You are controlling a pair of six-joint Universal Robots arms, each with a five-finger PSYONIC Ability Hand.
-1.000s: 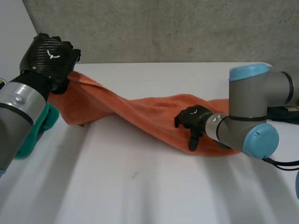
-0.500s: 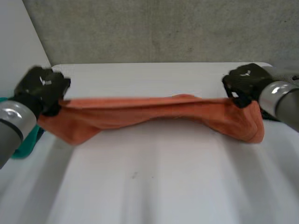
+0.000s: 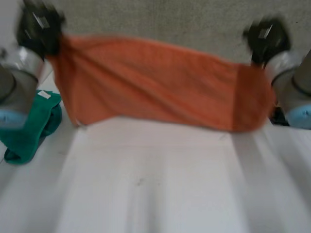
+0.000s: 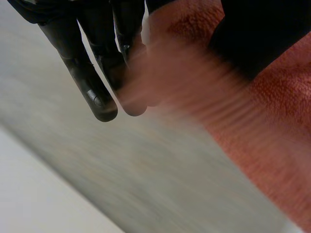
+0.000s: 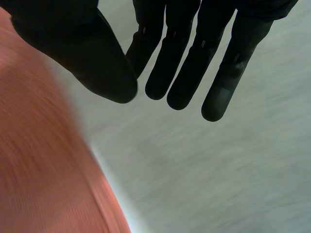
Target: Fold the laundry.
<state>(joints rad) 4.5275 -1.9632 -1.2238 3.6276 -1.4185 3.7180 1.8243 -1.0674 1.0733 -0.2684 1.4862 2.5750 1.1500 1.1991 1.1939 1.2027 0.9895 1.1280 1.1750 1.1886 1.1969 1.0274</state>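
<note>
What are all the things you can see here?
orange towel: one, orange, held up in the air above the table, stretched between the two hands
green cloth: one, green, bunched at the table's edge beside the left arm
table: one, white, under the towel
wall: one, grey, behind the table
arms: two, grey with light-blue caps, left arm and right arm at the sides
left hand: one, black, pinching one top corner of the towel
right hand: one, black, holding the other top corner
</note>
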